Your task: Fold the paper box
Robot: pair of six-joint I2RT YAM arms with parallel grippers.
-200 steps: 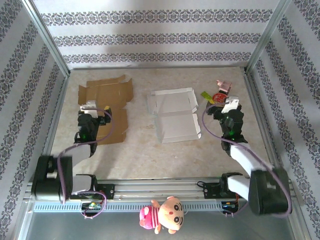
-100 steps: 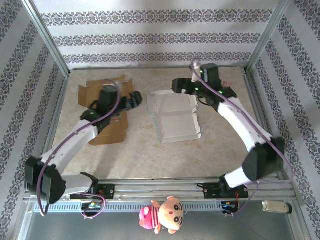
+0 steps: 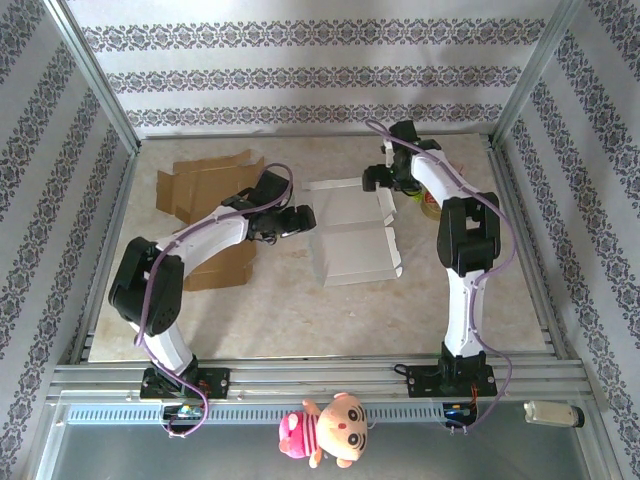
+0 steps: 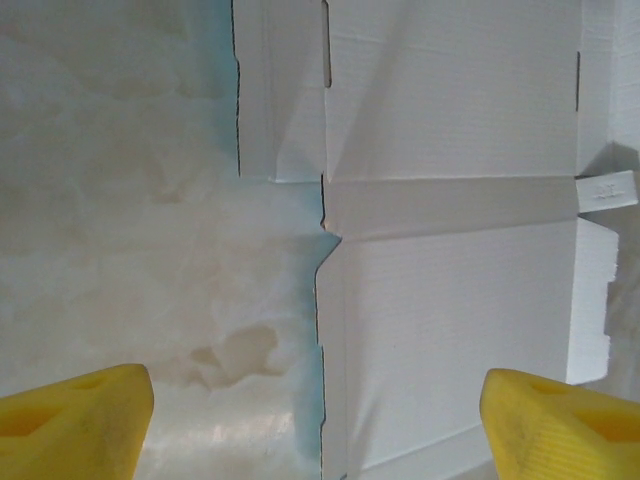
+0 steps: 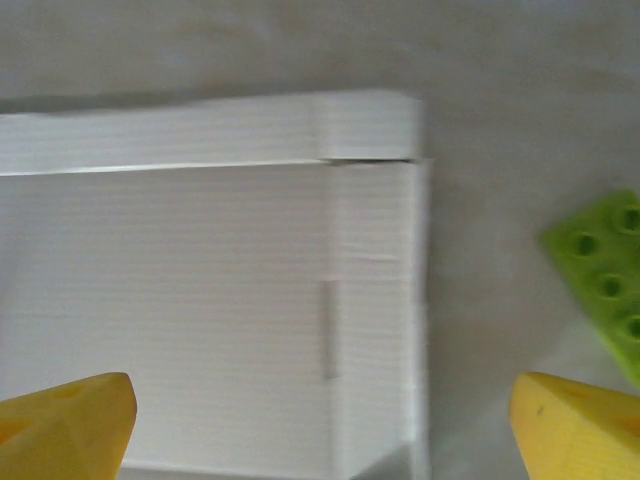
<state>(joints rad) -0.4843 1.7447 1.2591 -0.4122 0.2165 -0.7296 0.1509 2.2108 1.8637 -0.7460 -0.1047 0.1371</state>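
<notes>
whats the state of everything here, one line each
white paper box, unfolded, lying open on the table
brown cardboard box, unfolded, flat on the table
left gripper, jaws open, empty, above the left edge of the white paper box
right gripper, jaws open, empty, above its far right corner
green brick, lying on the table, apart from the white paper box

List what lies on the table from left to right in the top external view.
Going right: brown cardboard → left gripper → white paper box. The right gripper hangs over the box's far right part, so it is left out.
</notes>
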